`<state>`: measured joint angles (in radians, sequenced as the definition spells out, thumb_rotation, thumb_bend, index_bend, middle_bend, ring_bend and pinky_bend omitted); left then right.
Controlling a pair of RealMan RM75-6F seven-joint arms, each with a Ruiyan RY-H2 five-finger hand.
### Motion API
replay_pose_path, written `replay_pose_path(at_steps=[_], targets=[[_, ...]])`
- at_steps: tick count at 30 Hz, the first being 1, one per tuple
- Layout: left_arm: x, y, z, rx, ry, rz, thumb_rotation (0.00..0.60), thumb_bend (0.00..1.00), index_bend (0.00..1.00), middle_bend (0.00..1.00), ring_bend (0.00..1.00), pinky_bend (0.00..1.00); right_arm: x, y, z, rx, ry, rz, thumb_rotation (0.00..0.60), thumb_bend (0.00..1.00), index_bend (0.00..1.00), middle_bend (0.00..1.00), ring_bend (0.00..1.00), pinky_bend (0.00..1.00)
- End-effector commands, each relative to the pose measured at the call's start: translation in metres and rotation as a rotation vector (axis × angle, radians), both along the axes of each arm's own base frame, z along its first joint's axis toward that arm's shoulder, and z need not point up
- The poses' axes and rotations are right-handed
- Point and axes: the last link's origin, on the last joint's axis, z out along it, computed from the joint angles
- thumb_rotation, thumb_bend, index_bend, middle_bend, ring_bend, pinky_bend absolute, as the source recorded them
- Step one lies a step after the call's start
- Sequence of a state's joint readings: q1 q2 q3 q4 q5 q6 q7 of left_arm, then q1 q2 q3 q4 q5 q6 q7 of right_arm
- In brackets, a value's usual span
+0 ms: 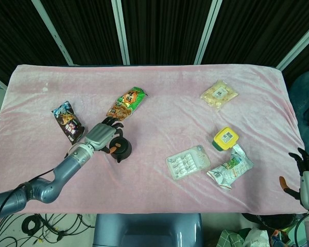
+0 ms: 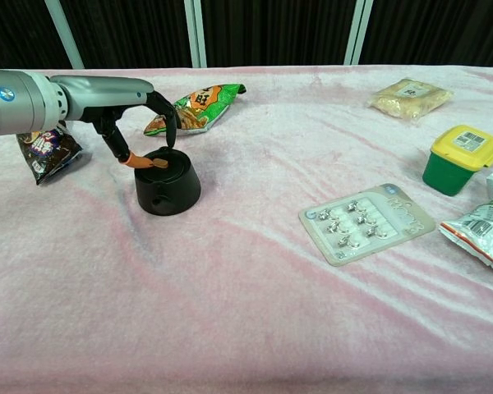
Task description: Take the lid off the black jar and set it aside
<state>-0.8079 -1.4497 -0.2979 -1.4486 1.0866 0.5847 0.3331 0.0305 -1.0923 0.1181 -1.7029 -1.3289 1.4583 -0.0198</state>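
Observation:
The black jar (image 1: 121,150) (image 2: 168,189) stands upright on the pink cloth, left of centre. Its flat black lid (image 2: 168,162) still sits on top. My left hand (image 1: 100,136) (image 2: 140,123) reaches over it from the left. The orange-tipped thumb lies on the lid's near side and the dark fingers curve down onto its far rim, so the hand pinches the lid. My right hand (image 1: 305,172) hangs beyond the table's right front corner, fingers spread and holding nothing; the chest view does not show it.
An orange-green snack bag (image 1: 126,103) (image 2: 195,105) lies just behind the jar, a dark snack bag (image 1: 68,121) (image 2: 48,151) to its left. Right half holds a blister pack (image 2: 366,223), a yellow-lidded green tub (image 2: 460,158), a crumpled packet (image 1: 229,170) and a pale bag (image 1: 219,94).

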Motion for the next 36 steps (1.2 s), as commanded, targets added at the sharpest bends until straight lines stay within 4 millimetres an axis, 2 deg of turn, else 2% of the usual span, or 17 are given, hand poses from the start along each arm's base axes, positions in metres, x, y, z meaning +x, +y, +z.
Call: replay_pose_path(at_steps=[1, 20, 36], targets=[[-0.001, 0.000, -0.004, 0.004, 0.010, 0.005, 0.600, 0.30, 0.45, 0.17, 0.00, 0.01, 0.000, 0.000, 0.000, 0.000, 0.000, 0.000, 0.600, 0.26, 0.21, 0.08, 0.13, 0.21], [0.003, 0.000, -0.014, 0.015, -0.002, 0.011, 0.600, 0.32, 0.52, 0.20, 0.00, 0.01, -0.001, -0.001, 0.001, -0.001, -0.001, -0.001, 0.600, 0.26, 0.21, 0.08, 0.13, 0.21], [0.008, 0.000, -0.023, 0.017, 0.013, 0.009, 0.600, 0.39, 0.55, 0.21, 0.00, 0.01, -0.001, -0.001, 0.001, 0.002, -0.002, -0.001, 0.600, 0.26, 0.21, 0.08, 0.13, 0.21]])
